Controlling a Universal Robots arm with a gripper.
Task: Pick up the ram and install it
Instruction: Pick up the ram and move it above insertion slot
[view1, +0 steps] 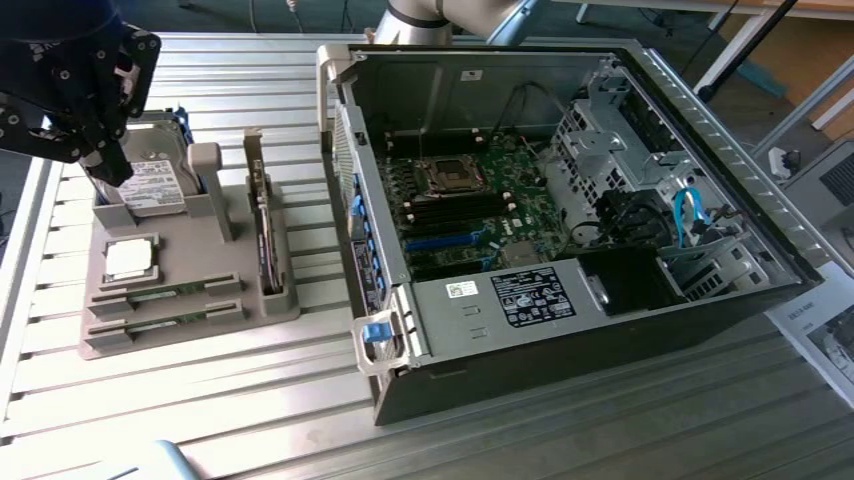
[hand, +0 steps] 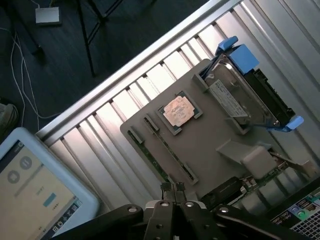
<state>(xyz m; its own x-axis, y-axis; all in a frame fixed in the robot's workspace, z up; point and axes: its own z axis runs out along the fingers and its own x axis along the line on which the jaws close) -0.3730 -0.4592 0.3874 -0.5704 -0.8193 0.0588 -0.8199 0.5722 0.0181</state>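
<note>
A ribbed metal bench (view1: 200, 400) carries everything, and the wrist view shows dark floor (hand: 60, 60) with cables beyond it. At the exterior view's left, the end effector (view1: 115, 168) hangs over the grey tray (view1: 174, 340), fingers together and empty. The ram (view1: 163, 293) stands on edge in a front tray slot. Only its green edge shows, and its long axis runs across the view. The open case (view1: 601, 360) sits to the right.
</note>
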